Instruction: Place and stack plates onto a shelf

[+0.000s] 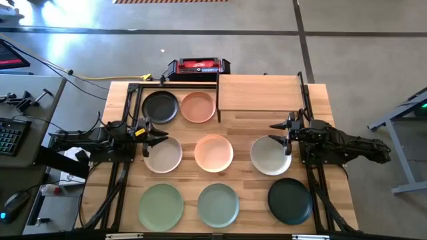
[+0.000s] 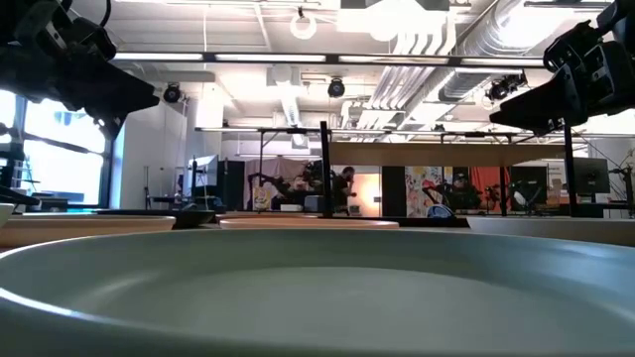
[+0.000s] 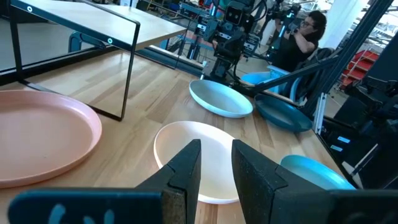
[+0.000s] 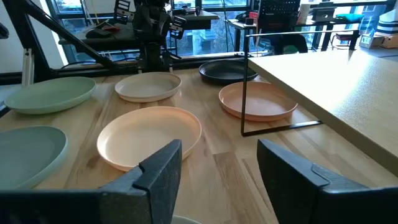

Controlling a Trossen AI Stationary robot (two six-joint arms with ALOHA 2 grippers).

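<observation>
Eight plates lie flat on the tabletop in the high view: black (image 1: 161, 107), terracotta pink (image 1: 197, 107), cream (image 1: 163, 154), peach (image 1: 213, 153), a pale plate (image 1: 271, 155), light green (image 1: 161, 205), sage (image 1: 218, 204) and dark green (image 1: 290, 200). The shelf (image 1: 260, 92) stands at the far right on thin black legs with nothing on its board. My left gripper (image 1: 149, 133) hovers open over the cream plate's far-left rim, pointing toward the peach plate (image 3: 199, 158). My right gripper (image 1: 285, 133) hovers open over the pale plate's far rim, facing the peach plate (image 4: 149, 134).
A red and black box (image 1: 198, 66) sits past the far edge. The shelf's black leg frame (image 4: 244, 84) stands beside the terracotta plate (image 4: 258, 99). Bare wood shows between the plates. A keyboard and clutter lie off the left side. A person (image 3: 305, 31) is in the room beyond.
</observation>
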